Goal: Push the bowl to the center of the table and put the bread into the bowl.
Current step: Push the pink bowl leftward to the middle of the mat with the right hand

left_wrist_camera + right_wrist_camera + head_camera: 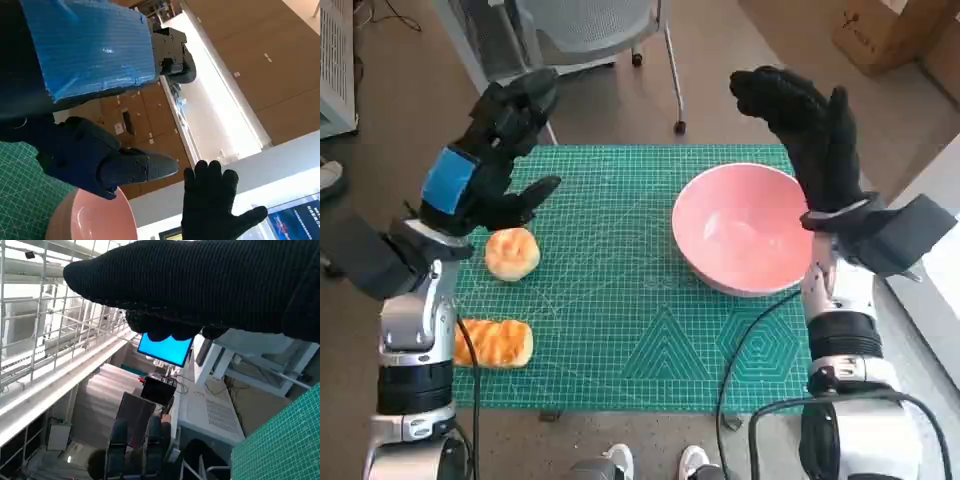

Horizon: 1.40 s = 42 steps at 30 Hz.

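A pink bowl [745, 228] stands empty on the right half of the green cutting mat [630, 300]; its rim [92, 217] also shows in the left wrist view. A round bread roll [512, 253] lies on the mat's left side, and a long glazed bread [495, 342] lies nearer me at the left edge. My left hand [490, 160] hangs raised above the round roll, fingers apart, holding nothing. My gloved right hand [810, 125] is lifted above the bowl's far right rim, fingers spread and empty; the same glove [212, 205] appears in the left wrist view.
An office chair [595, 30] stands beyond the table's far edge. A cardboard box [890, 30] sits on the floor at far right. A black cable [740, 350] crosses the mat's right front. Shoes [650, 462] of a person show at the near edge.
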### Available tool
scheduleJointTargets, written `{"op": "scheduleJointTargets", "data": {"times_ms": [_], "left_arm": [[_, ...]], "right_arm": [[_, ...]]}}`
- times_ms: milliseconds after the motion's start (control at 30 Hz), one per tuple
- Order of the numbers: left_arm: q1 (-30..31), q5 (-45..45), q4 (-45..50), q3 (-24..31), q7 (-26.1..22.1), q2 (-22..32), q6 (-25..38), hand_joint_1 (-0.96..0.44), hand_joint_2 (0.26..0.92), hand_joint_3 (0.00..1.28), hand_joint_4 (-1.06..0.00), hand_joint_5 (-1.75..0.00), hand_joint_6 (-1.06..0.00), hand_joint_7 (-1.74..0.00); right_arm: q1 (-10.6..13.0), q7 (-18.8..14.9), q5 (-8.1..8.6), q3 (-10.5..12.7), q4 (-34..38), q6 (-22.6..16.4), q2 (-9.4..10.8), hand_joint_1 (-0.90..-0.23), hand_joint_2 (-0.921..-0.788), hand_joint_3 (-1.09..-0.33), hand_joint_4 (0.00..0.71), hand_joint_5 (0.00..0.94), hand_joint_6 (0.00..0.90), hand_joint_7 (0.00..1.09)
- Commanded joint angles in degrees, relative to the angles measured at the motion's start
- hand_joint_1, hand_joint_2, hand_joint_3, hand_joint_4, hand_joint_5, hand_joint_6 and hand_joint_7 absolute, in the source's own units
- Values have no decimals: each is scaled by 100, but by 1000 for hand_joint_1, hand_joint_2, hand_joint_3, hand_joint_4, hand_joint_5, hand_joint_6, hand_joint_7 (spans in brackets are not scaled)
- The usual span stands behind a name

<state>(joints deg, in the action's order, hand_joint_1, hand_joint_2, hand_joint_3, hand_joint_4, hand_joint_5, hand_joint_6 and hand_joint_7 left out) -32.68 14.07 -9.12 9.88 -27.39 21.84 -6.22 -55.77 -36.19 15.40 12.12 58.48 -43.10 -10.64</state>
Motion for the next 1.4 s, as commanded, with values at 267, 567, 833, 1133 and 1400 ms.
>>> {"op": "scheduleJointTargets", "data": {"times_ms": [267, 567, 833, 1133, 1400], "left_arm": [[-107, 67, 17, 4, -27, 24, 61, -357, 844, 496, -136, -36, 1, -581], [-102, 60, 35, 0, -24, 26, 72, -356, 843, 498, -136, -36, 1, -580], [-86, 59, 52, 5, -26, 31, 69, -357, 842, 500, -135, -37, 1, -581], [-50, 64, 56, 16, -26, 27, 50, -356, 840, 497, -136, -38, 1, -584], [15, 61, 79, 38, -24, 42, 32, -356, 840, 495, -138, -40, 1, -590]], "right_arm": [[30, -54, -35, 1, 53, 47, -34, -678, -921, -646, 201, 1, 318, 0], [35, -18, -73, -9, 67, 27, -55, -674, -921, -645, 201, 0, 314, 0], [37, 1, -84, -15, 51, 24, -65, -675, -921, -643, 202, 1, 314, 1], [-40, -38, -16, 150, 359, 26, -319, -673, -921, -642, 198, 0, 310, 0], [-150, 395, -219, 317, 1070, 46, -775, -679, -921, -630, 182, 0, 311, 1]]}}
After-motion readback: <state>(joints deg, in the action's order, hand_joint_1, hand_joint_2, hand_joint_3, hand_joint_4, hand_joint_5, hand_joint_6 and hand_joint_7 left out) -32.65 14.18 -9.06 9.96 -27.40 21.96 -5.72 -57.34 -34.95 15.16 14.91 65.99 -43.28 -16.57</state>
